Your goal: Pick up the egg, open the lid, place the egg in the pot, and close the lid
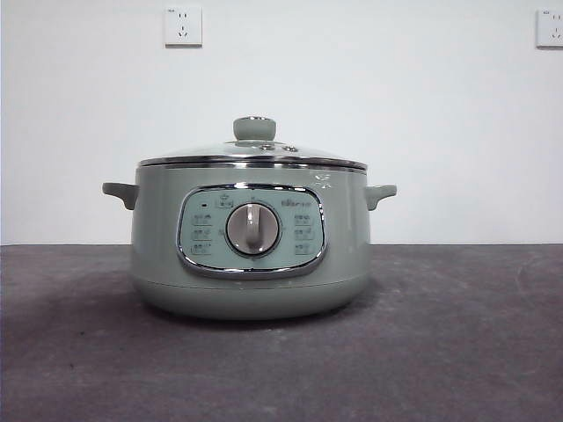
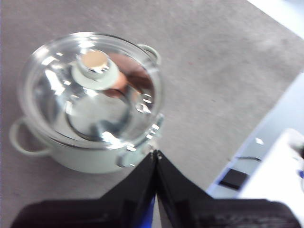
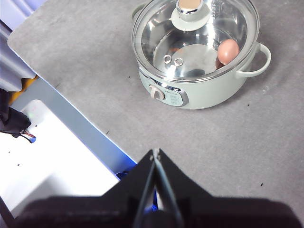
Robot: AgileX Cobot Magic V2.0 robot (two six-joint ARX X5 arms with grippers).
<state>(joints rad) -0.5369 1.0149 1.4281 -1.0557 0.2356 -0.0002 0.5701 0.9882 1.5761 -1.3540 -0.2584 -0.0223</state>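
Egg (image 3: 228, 50) inside pot (image 1: 251, 255), lid (image 1: 253, 151) seated on the rim. Left end effector (image 2: 156, 154) and right end effector (image 3: 155, 153) both pinched closed, empty, above table (image 1: 457, 334).

Left gripper (image 2: 156, 154): two black fingers (image 2: 137, 178), flat-sided and tapering to narrow tips, their inner edges meeting at the tips and parting slightly toward the base. They rise from a broad black body with a matte finish. A thin strip of blue shows at the base of the gap between them.

Right gripper (image 3: 155, 153): same build, two black tapered fingers (image 3: 178, 183) on a wide black matte body, tips meeting. A pale grey edge runs along the inner face of one finger, with a blue patch at the base of the seam.

No screws, cables or markings can be made out on either unit.
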